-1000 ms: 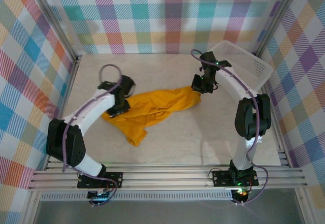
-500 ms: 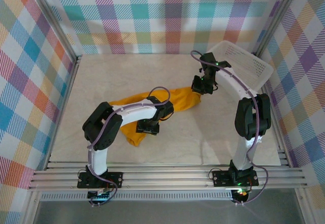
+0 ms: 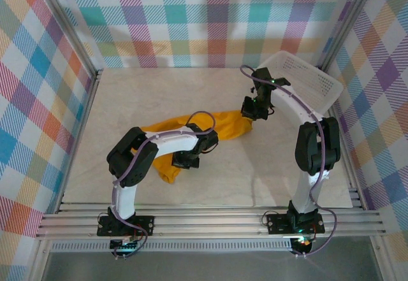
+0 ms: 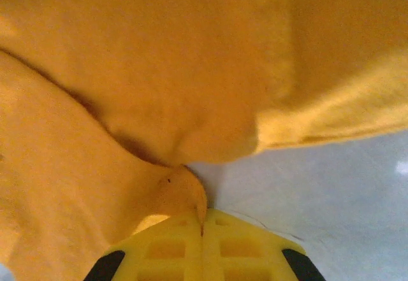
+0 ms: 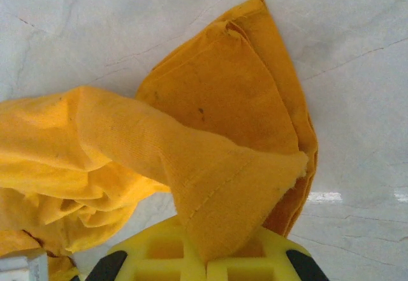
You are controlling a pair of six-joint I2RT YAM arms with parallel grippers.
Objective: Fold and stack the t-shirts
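Fabric of the mustard t-shirt (image 3: 226, 123) stretches left-to-right across mid-frame between my pincers, left gripper (image 3: 183, 161) pinching its lower-left fold, right gripper (image 3: 250, 113) clamping its right end.

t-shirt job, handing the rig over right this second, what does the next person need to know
left gripper: shut, pinching a fold at the near-left part of the t-shirt.
right gripper: shut on the t-shirt's far-right end, close to the basket.
t-shirt: bunched in a strip across the middle of the table, outside the basket.
Done: both grippers have hold of it.
Left to do: spread it flat, fold, stack.
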